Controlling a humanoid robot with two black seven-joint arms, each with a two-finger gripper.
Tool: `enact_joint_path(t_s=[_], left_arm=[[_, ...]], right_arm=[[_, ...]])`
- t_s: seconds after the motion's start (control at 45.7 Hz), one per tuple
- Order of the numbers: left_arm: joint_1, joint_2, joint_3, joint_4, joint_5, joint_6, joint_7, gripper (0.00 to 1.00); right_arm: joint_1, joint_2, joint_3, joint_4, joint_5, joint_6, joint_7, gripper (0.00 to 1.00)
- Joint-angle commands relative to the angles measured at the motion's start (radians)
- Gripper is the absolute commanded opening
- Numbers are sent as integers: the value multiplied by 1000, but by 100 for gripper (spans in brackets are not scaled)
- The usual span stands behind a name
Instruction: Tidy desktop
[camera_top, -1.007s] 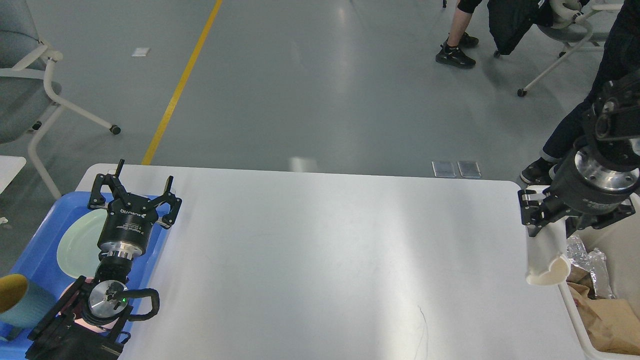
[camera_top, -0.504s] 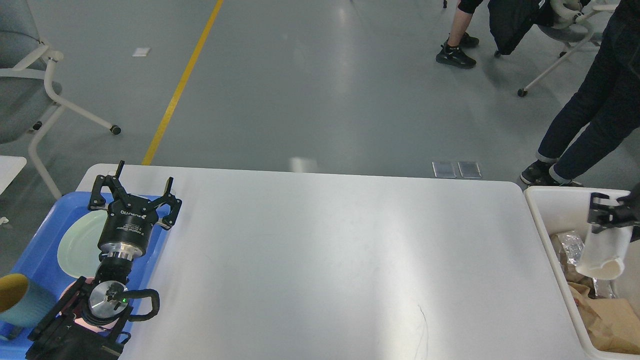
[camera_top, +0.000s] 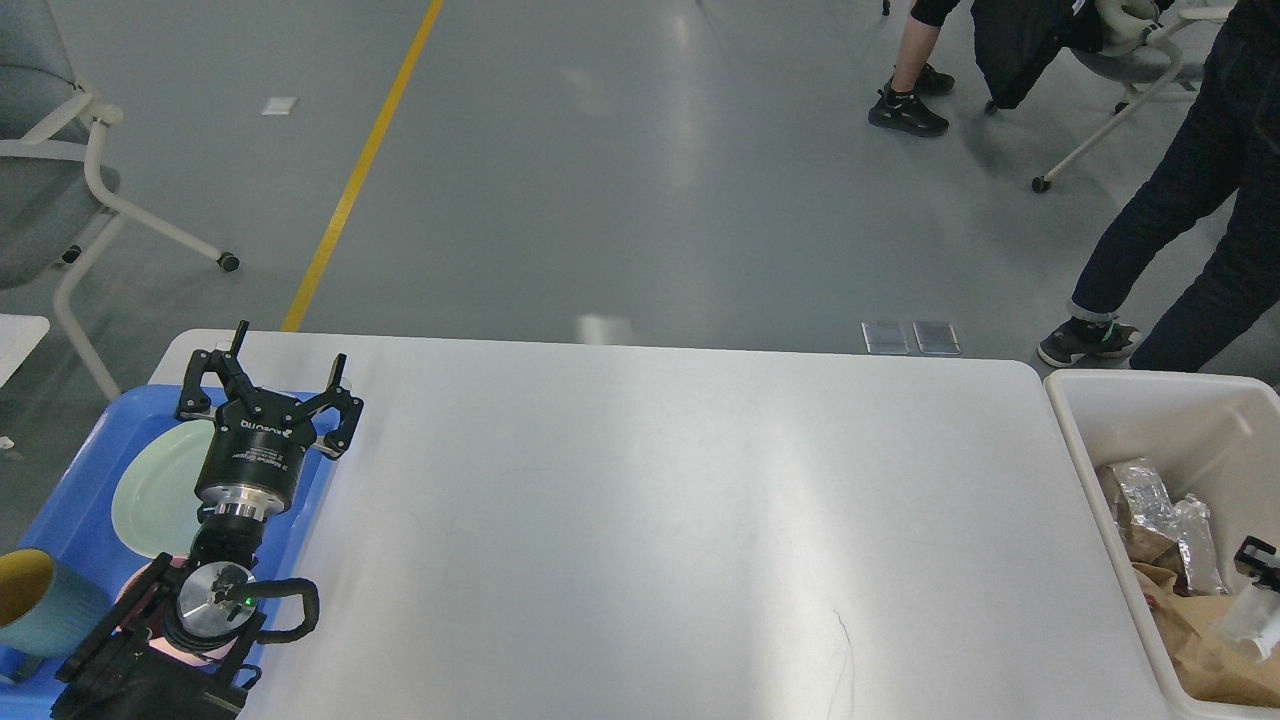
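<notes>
Meanwhile, the left hand (camera_top: 268, 375) hung released over the surface's (camera_top: 660, 520) left edge, the right hand's (camera_top: 1258, 560) grip impossible to tell.

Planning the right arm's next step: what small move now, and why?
Probably open the right tool to drop the white cup: it is low over the off-white bin, above the brown paper. The desktop looks bare.

White bench (camera_top: 640, 520), smooth, slightly glossy, rounded corners. Blue tray (camera_top: 75, 500) rests at its left edge; thin dark scratch (camera_top: 845, 655) front right.
</notes>
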Motion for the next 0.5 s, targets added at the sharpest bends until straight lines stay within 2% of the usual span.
enact_joint_path(t_s=[0.0, 0.197, 0.482], left_arm=[[-2, 1, 0, 0, 0, 0, -1, 96], [-2, 1, 0, 1, 0, 0, -1, 96], [-2, 1, 0, 0, 0, 0, 1, 96]], right_arm=[[-145, 117, 14, -164, 3, -103, 2, 0], [-227, 184, 9, -210, 3, -228, -2, 0], [-232, 195, 15, -208, 5, -239, -2, 0]])
